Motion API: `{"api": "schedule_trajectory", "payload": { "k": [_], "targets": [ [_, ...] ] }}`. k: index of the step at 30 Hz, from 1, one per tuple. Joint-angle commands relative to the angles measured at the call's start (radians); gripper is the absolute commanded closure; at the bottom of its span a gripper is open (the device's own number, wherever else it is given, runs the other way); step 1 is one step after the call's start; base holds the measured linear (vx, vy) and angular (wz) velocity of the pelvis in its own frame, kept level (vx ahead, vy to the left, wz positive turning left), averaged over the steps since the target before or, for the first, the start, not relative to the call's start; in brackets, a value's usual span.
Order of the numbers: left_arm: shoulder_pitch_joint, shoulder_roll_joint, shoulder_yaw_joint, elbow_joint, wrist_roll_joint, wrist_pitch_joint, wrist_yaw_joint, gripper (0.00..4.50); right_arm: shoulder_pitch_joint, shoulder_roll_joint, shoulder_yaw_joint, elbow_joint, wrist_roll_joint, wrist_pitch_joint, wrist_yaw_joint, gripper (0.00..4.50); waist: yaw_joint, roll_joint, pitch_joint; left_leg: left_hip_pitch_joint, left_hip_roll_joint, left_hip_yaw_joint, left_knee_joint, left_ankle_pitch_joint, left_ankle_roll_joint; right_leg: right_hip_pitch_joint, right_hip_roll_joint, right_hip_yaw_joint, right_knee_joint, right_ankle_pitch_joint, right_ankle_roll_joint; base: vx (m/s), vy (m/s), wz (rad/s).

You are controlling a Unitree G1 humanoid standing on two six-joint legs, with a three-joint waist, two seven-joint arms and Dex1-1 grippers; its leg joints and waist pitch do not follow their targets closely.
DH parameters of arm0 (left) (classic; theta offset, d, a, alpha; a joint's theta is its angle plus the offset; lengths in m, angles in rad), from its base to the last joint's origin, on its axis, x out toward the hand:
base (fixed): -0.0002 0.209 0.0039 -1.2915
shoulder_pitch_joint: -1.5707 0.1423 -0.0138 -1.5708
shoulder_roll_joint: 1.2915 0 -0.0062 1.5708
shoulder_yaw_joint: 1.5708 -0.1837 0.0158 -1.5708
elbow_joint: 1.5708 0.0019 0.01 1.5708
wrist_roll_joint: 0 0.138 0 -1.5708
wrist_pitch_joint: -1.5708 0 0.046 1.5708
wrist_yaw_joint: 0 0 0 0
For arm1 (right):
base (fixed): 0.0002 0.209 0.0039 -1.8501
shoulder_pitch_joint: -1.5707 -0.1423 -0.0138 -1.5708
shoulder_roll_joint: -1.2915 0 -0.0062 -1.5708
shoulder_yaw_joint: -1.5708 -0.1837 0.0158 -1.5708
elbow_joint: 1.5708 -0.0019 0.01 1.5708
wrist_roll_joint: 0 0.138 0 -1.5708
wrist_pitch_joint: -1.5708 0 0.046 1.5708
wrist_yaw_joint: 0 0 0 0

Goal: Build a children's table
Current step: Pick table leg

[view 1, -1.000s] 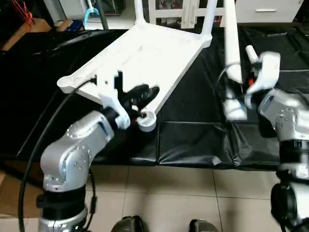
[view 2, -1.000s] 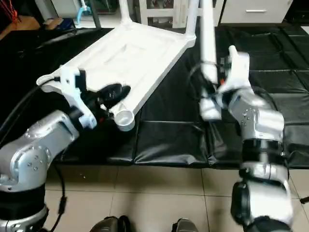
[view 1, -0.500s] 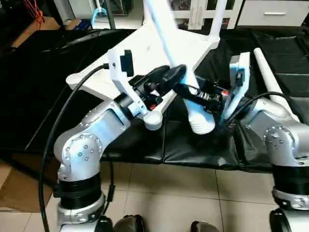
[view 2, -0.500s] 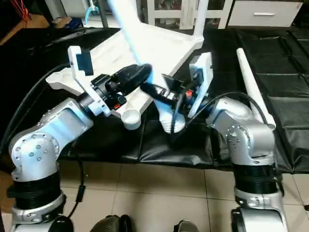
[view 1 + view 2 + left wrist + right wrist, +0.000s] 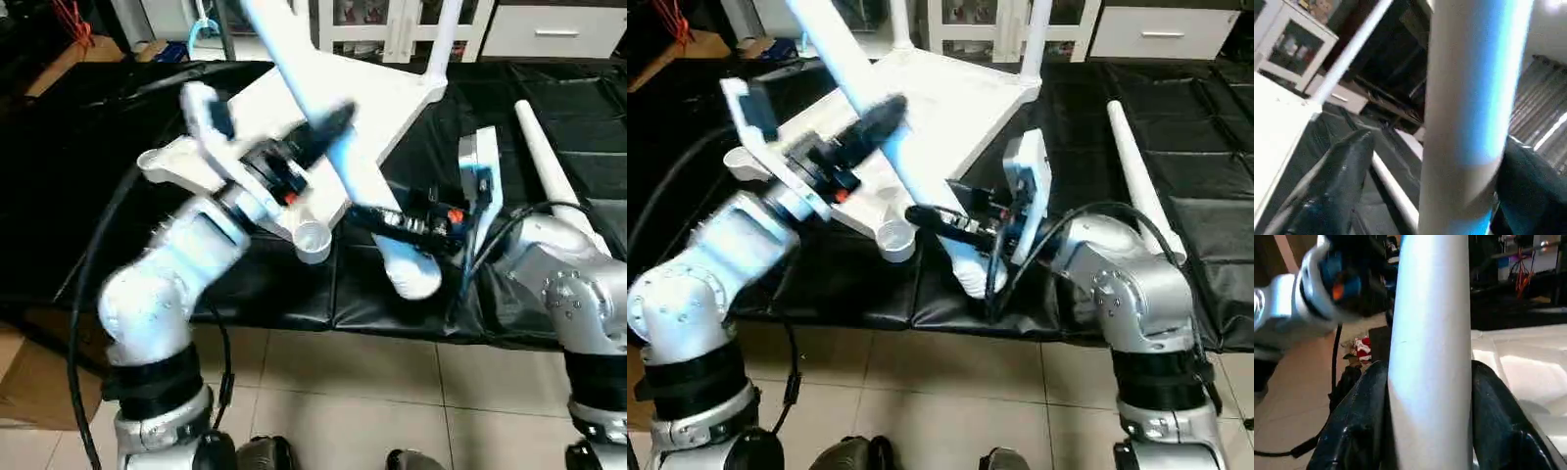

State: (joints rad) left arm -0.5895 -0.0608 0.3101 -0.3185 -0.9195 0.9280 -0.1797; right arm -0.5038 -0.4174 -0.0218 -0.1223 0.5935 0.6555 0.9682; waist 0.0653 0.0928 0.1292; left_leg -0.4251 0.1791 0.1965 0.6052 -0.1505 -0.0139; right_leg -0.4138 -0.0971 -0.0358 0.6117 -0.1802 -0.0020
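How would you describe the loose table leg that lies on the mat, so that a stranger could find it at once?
Start from the black mat with the upturned white tabletop on it. To the right of the tabletop, beyond the right arm, a long tapered white leg lies flat on the mat. Unlike the leg slanting between the claws and the two standing in the far sockets, nothing holds it.
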Motion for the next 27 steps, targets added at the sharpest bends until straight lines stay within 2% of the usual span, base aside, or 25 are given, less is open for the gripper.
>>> {"api": "schedule_trajectory", "payload": {
  "k": [1,2,3,7,9,11,20,27],
  "targets": [
    [0.000,0.008,0.007,0.008,-0.015,0.005,0.017,0.83,-0.004,-0.008,0.007,-0.039,0.005,-0.008,0.011,2.66,0.005,-0.022,-0.110,0.035,0.032,-0.020,-0.051,-0.100,0.099,0.049,-0.030,0.017,-0.061,-0.107,-0.233,0.000,0.000,0.00],
    [0.001,0.009,0.007,0.008,-0.019,0.005,0.017,0.83,-0.003,-0.010,0.008,-0.038,0.006,-0.010,0.011,2.66,0.005,-0.021,-0.110,0.035,0.032,-0.021,-0.051,-0.103,0.099,0.049,-0.031,0.017,-0.061,-0.111,-0.234,0.000,0.000,0.00],
    [0.003,0.011,0.005,0.006,-0.020,0.005,0.016,1.09,-0.001,-0.011,0.009,-0.038,0.005,-0.012,0.010,2.66,0.005,-0.023,-0.110,0.035,0.032,-0.021,-0.051,-0.109,0.096,0.050,-0.030,0.017,-0.061,-0.119,-0.233,0.000,0.000,0.00],
    [0.005,0.018,-0.001,0.005,-0.026,0.003,0.024,1.17,0.003,-0.014,0.013,-0.039,0.001,-0.015,0.010,2.66,0.005,-0.022,-0.109,0.036,0.033,-0.022,-0.052,-0.128,0.082,0.050,-0.031,0.017,-0.062,-0.147,-0.225,0.000,0.000,0.00],
    [0.006,0.019,-0.001,0.004,-0.032,0.005,0.029,1.51,0.004,-0.014,0.015,-0.039,0.000,-0.017,0.009,2.66,0.004,-0.021,-0.109,0.036,0.033,-0.022,-0.052,-0.136,0.079,0.049,-0.030,0.016,-0.063,-0.155,-0.222,0.000,0.000,0.00],
    [0.005,0.020,-0.002,0.008,-0.040,0.003,0.039,1.58,0.003,-0.014,0.018,-0.033,-0.004,-0.024,0.004,2.66,0.004,-0.021,-0.109,0.038,0.033,-0.022,-0.052,-0.141,0.075,0.048,-0.030,0.017,-0.064,-0.159,-0.220,0.000,0.000,0.00],
    [0.002,0.030,0.000,0.019,-0.053,-0.016,0.048,2.39,-0.002,-0.014,0.027,-0.021,-0.019,-0.044,-0.007,2.66,0.004,-0.021,-0.109,0.039,0.033,-0.024,-0.053,-0.170,0.056,0.047,-0.031,0.017,-0.065,-0.192,-0.208,0.000,0.000,0.00],
    [-0.002,0.038,0.002,0.026,-0.052,-0.031,0.059,2.71,-0.010,-0.008,0.026,-0.003,-0.045,-0.074,-0.023,2.66,0.003,-0.021,-0.109,0.038,0.031,-0.024,-0.054,-0.189,0.046,0.047,-0.031,0.017,-0.067,-0.214,-0.195,0.000,0.000,0.00]
  ]
}}
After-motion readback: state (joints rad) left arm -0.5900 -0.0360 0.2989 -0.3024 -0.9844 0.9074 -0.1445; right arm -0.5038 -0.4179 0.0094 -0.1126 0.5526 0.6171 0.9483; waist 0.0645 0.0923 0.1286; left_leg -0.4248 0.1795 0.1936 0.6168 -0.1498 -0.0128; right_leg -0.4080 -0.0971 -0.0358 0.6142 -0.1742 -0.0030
